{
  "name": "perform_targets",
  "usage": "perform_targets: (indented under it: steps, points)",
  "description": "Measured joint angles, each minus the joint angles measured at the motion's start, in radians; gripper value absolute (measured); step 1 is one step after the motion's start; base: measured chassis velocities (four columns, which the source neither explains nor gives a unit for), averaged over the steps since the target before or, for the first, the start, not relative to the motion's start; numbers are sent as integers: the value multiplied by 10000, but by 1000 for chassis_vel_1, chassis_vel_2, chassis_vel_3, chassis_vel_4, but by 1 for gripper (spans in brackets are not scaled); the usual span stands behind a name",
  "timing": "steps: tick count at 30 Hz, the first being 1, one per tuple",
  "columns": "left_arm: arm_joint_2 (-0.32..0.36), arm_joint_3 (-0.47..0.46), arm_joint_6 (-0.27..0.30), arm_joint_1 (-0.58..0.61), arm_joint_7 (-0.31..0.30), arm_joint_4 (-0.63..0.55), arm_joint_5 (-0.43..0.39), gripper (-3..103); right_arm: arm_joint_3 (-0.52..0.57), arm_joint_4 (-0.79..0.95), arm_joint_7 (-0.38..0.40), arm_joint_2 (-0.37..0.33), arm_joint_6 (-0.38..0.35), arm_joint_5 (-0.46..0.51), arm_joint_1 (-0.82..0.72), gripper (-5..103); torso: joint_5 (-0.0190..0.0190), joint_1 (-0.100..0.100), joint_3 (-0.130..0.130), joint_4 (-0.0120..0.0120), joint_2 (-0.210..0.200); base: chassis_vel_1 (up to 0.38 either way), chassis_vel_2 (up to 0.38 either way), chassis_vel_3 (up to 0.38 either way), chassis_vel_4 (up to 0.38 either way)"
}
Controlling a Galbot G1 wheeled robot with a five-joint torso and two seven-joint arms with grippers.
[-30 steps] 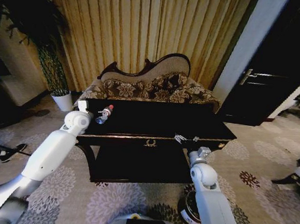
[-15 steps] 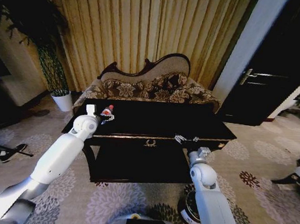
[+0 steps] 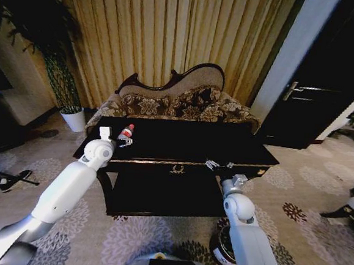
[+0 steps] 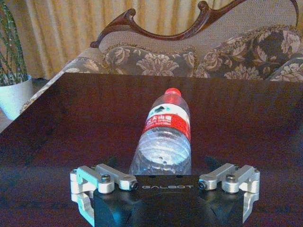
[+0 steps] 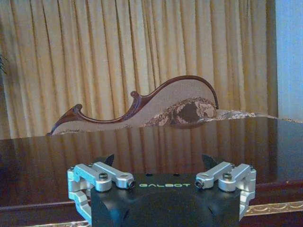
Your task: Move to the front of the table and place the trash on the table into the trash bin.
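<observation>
Since a second ago the left arm has swung inward along the front left corner of the surface (image 3: 182, 146), and the left tool (image 3: 106, 133) now sits just beside the bottle (image 3: 126, 134), where earlier it stood farther out toward the corner; the bottle itself has shifted slightly on the dark top over that second. The right arm has kept its place.

In the left wrist view the left tool (image 4: 165, 177) is spread wide, its two silver finger mounts standing well apart on either side of the bottle (image 4: 165, 135). The bottle lies on its side on the glossy top, its clear base toward the tool body and its red cap pointing away toward the sofa (image 4: 199, 56). The base sits between the spread fingers, close to the tool body; whether anything touches it I cannot tell. Its red label faces up.

The right tool (image 3: 237, 182) hangs low at the front right edge of the surface, in front of the gold trim. In the right wrist view the right tool (image 5: 163, 177) is likewise spread, with nothing between its fingers, looking across the bare dark top (image 5: 151, 151).

The two small pale shapes near the front edge of the surface are the right tool's own silver finger mounts. The trash bin (image 3: 223, 248) stands on the carpet (image 3: 126, 236) below and in front of the right front corner, partly hidden by the right arm. A white plant pot (image 3: 75, 119) stands on the floor beyond the left end.
</observation>
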Motion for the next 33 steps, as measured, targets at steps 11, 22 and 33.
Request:
perform_targets:
  steps: [11,22,33]
  points:
    - [-16,-47,0,116,-2,35,-9,94,-11,-73,0,-23,58,2,48,100,1,0,0,-1,0,0,0,0,0]
    - [-22,-62,-2,71,-18,-9,-45,57,-20,-166,0,-44,74,-22,56,100,0,0,0,-1,0,0,0,0,0]
    - [408,-218,-1738,707,2315,-329,3290,43,16,229,0,-49,113,79,-75,100,-1,0,0,0,0,0,0,0,0]
